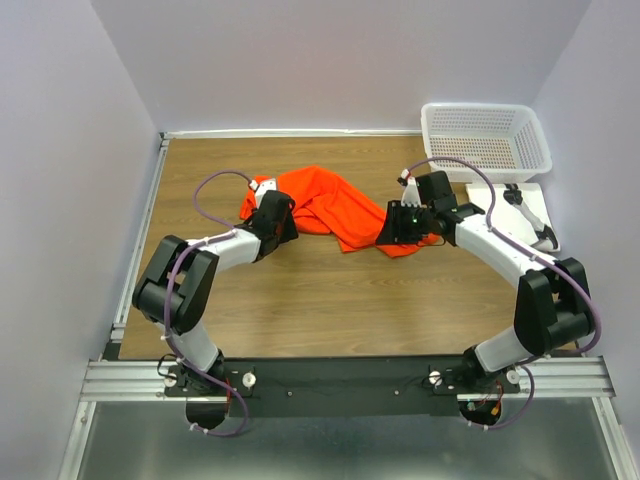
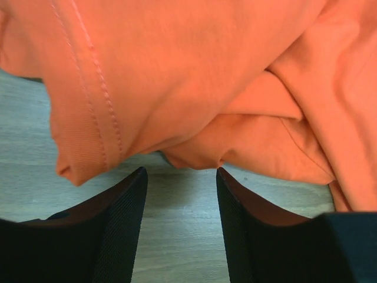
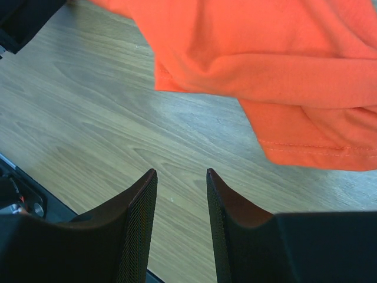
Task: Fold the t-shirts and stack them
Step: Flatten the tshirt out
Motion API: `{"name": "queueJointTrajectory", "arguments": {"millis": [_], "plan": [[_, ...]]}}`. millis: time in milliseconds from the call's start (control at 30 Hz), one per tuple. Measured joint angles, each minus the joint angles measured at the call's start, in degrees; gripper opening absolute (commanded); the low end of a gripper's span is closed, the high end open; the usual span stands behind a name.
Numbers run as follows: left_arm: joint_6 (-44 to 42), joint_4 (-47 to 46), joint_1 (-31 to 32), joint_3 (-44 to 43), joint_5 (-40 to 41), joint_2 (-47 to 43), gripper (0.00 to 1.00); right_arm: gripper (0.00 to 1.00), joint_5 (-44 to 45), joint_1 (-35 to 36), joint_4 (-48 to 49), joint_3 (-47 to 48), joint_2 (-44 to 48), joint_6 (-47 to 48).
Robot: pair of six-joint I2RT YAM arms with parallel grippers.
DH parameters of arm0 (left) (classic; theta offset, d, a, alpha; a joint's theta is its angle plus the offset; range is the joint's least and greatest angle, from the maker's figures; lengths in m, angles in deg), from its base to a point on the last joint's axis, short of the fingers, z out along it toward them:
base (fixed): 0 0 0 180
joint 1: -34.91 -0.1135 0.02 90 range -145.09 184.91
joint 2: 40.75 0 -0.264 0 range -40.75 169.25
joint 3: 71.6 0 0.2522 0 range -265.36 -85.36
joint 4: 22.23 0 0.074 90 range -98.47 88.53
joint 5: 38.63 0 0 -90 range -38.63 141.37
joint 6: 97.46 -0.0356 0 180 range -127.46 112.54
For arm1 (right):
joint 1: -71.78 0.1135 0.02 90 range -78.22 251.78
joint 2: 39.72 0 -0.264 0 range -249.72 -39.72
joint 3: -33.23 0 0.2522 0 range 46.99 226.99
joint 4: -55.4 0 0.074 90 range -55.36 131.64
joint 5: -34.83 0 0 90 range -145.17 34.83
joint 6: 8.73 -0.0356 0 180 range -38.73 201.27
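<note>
One crumpled t-shirt (image 1: pixel 330 205) stretches left-to-right across the far worktop (image 1: pixel 300 300), left gripper (image 2: pixel 181 172) at its left end, right gripper (image 3: pixel 181 171) at its right, both gaping, empty.

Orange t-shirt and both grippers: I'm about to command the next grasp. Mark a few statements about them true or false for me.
1. The t-shirt lies crumpled on the wooden table. True.
2. The t-shirt is inside the white basket. False: the basket stands at the far right corner, and the shirt lies on the table apart from it.
3. The left gripper is clamped on cloth. False: its jaws are open, with bare table between them and the cloth just past the tips.
4. The right gripper is open with nothing between its fingers. True.
</note>
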Motion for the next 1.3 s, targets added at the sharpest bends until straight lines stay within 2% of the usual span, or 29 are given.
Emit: {"name": "queueJointTrajectory", "arguments": {"millis": [233,367,500,600,633,667,833,933,1133,1300], "plan": [[0.8,-0.6,0.0,-1.1,-1.8,1.7,0.71,0.46,0.0,0.0,0.6,-1.2,0.0,-0.7],[0.6,-2.0,0.0,-4.4,-1.8,6.0,0.71,0.46,0.0,0.0,1.1,-1.6,0.0,-0.7],[-0.3,-2.8,0.0,-7.0,-0.8,8.7,0.54,0.46,0.0,0.0,1.8,-1.7,-0.9,-0.7],[-1.2,-2.7,0.0,-7.6,0.0,9.4,0.25,0.47,0.0,0.0,2.9,-1.7,-3.7,-0.7],[-2.0,-2.4,0.0,-7.7,0.6,9.4,0.10,0.47,0.1,0.0,3.1,-1.6,-4.8,-0.7],[-2.5,-2.3,0.0,-7.8,1.0,9.2,0.02,0.47,0.2,0.1,3.2,-1.5,-5.9,-0.7],[-5.9,2.9,0.0,-8.6,4.6,4.8,0.00,0.47,1.9,0.4,3.8,0.2,-10.7,-0.8],[-8.3,9.3,0.0,-9.7,7.3,-4.4,0.00,0.47,5.1,0.4,4.2,1.4,-12.3,-0.8],[-12.2,15.5,0.0,-13.0,9.8,-23.2,0.00,0.46,14.9,-0.3,4.5,4.0,-15.0,-0.8],[-12.6,22.6,-0.3,-13.6,10.4,-27.7,0.00,0.46,19.6,-4.7,4.9,9.1,-20.3,-2.1]]}}
